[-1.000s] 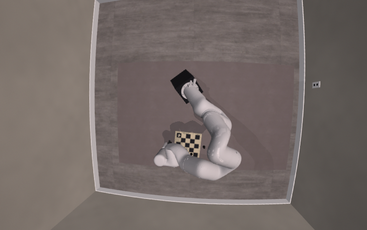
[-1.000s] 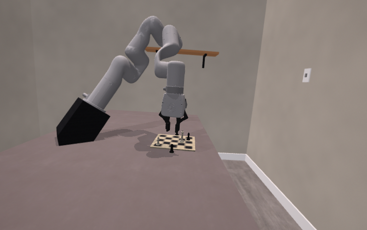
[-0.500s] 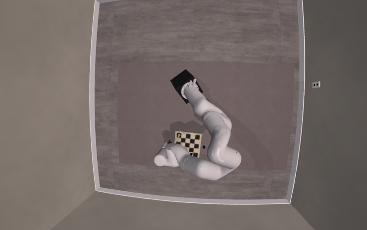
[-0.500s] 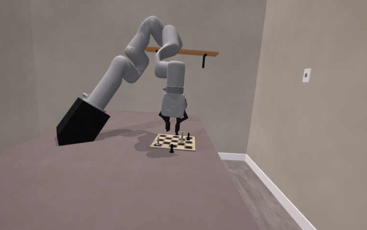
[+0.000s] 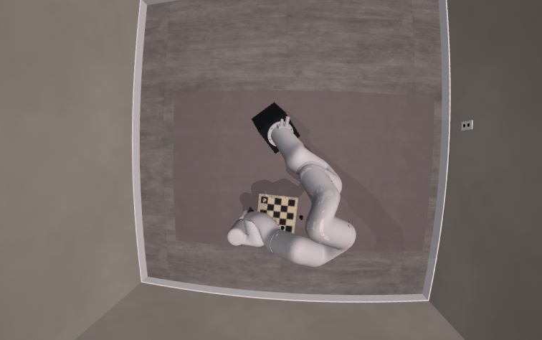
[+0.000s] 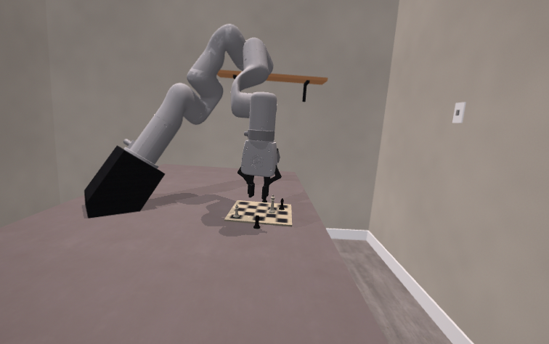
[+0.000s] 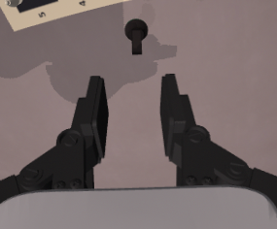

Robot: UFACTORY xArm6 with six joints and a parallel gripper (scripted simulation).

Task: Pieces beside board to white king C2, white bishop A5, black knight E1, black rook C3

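Note:
My gripper hangs over the table just off the digit edge of the small board. Its fingers stand partly apart with nothing between them. A small black piece stands upright on the table beside the digit 3, a little ahead of the fingertips; I cannot tell whether it is the rook or the knight. The white bishop stands on A5. The white king and a black piece stand on the board.
Another black piece stands on the table off the opposite side of the board. The arm's black base sits further back on the table. The table edge runs close by the board, on the side away from the base.

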